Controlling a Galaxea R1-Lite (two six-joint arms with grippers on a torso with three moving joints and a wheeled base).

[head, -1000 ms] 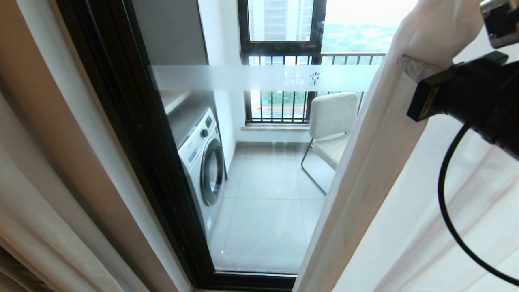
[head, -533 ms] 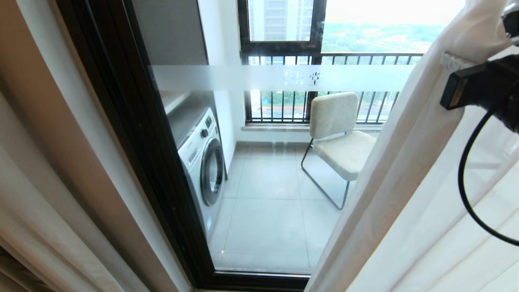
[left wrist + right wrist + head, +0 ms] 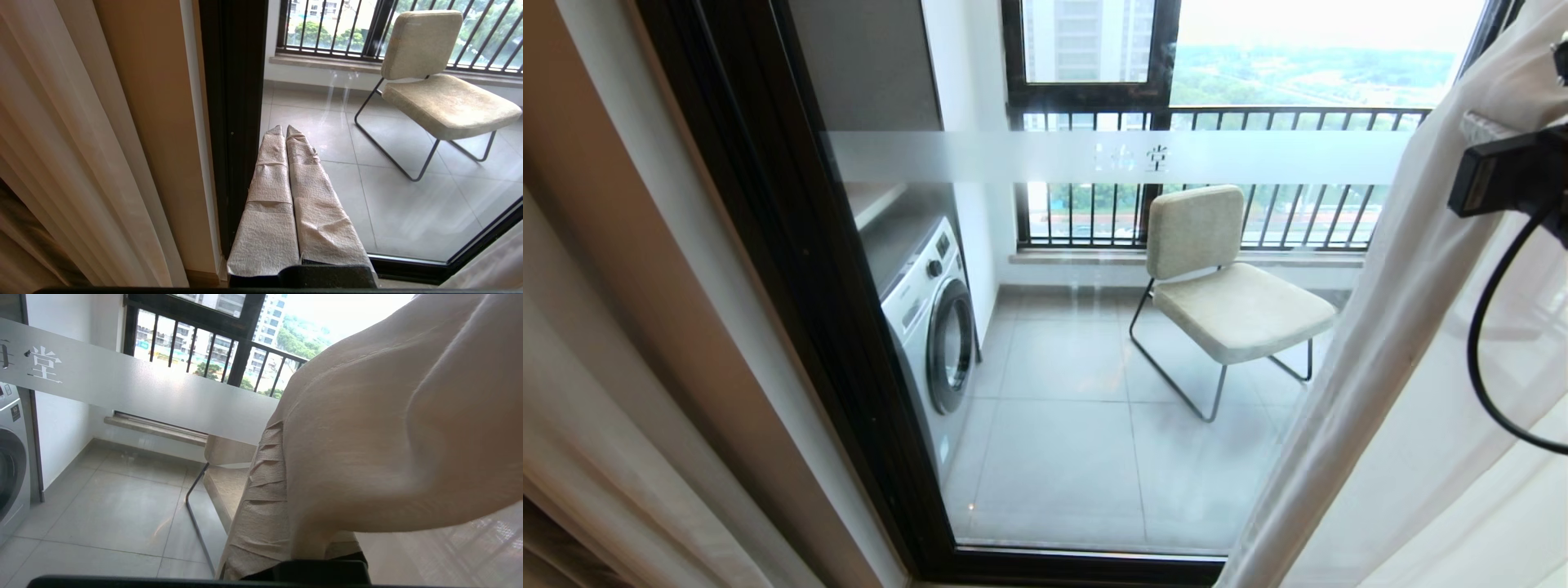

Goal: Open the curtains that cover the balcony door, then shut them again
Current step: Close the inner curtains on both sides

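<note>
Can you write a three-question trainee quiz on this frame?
1. True or false: the right gripper is shut on the curtain.
2. What stands left of the chair behind the door? A) a ladder B) a washer C) a bicycle
3. What does the left gripper hold?

Key
1. True: cream cloth is pinched between its fingers.
2. B
3. Nothing: its fingers are shut and empty, pointing at the door frame.

Glass balcony door (image 3: 1094, 343) ahead, curtains (image 3: 1405, 343) crowding the right, frame left.
</note>
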